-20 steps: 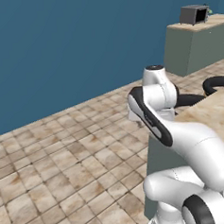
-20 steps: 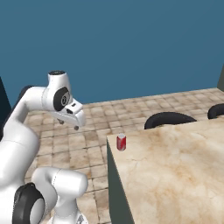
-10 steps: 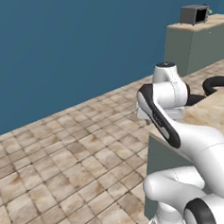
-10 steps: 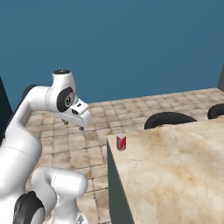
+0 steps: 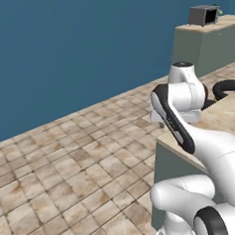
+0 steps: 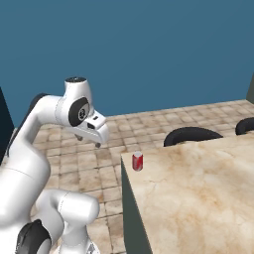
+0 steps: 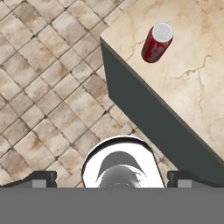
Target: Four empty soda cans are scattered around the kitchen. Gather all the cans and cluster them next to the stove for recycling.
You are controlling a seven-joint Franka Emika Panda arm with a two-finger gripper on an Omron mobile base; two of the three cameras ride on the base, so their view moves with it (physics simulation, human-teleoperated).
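1. The soda can (image 7: 156, 43) has a glossy red body and a smooth silvery metal top.
2. The counter (image 6: 198, 188) is polished beige marble with faint veins, with matt dark sides.
3. The floor (image 5: 69, 182) is rough, mottled tan stone tile.

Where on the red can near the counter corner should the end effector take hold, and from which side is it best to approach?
Probably grip the can at mid-height on its round red side wall. It stands upright near the counter corner, with free space all around, so coming from the floor side, where the open end effector is, seems easiest.
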